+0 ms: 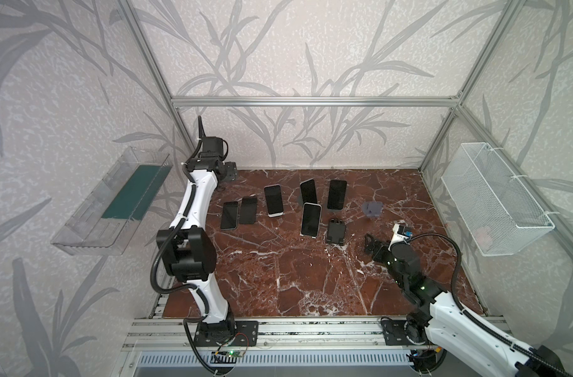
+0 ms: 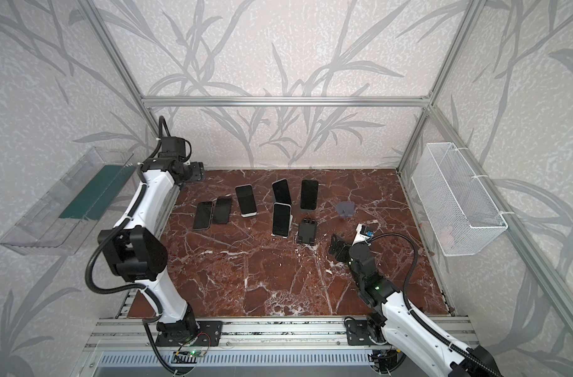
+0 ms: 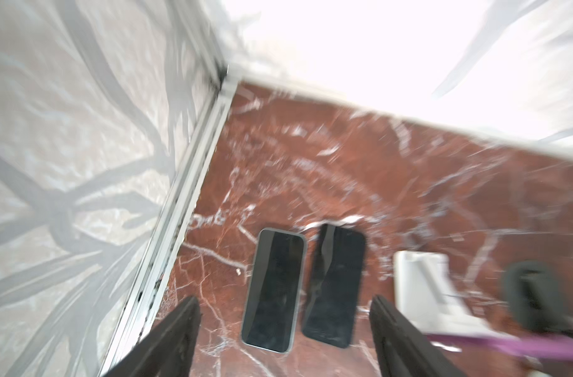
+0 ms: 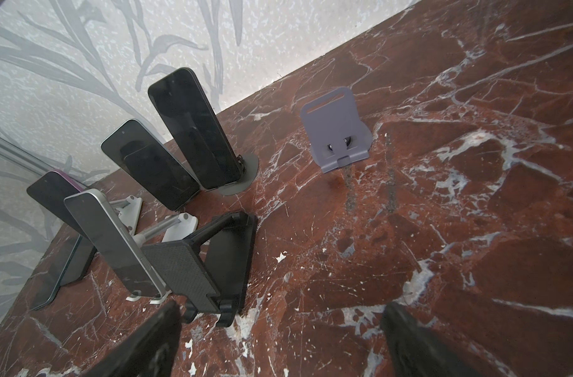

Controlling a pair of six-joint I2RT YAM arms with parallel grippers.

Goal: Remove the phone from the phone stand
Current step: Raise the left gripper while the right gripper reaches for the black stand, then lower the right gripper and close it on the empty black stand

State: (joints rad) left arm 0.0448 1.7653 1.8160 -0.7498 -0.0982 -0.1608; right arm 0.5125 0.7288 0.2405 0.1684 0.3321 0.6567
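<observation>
– Right claw (image 4: 281, 305) first, please: is it holding anything?

– No. Its jaws stand wide apart and empty, low over the marble table (image 4: 441, 228), facing a cluster of phones.

– What sits closest to it?

– Just ahead is a black stand (image 4: 193, 264), empty, its textured plate tilted toward the claw. Just beside that, slightly further off, a silver-edged phone (image 4: 115, 241) leans back on a white stand (image 4: 180, 227). A small lip catches its lower edge. That lip and the backward lean are what keep it up.

– So that is the one to take?

– Probably, as the nearest propped phone. Lifting it up and out of the lip looks safer than dragging it forward.

– And further on?

– Three more phones lean on stands the same way. The tallest phone (image 4: 193, 130) rests on a grey round-based stand (image 4: 244, 178). Off to one side, well apart from the claw, a lilac stand (image 4: 335, 130) is empty.

– The other arm?

– Left claw (image 3: 285, 298) hovers far across the table by the back corner, jaws apart, with nothing between them. Beneath it a grey-edged phone (image 3: 273, 290) and a black phone (image 3: 335, 284) lie flat, screens up, side by side. They are likely the phones from the two empty stands.
</observation>
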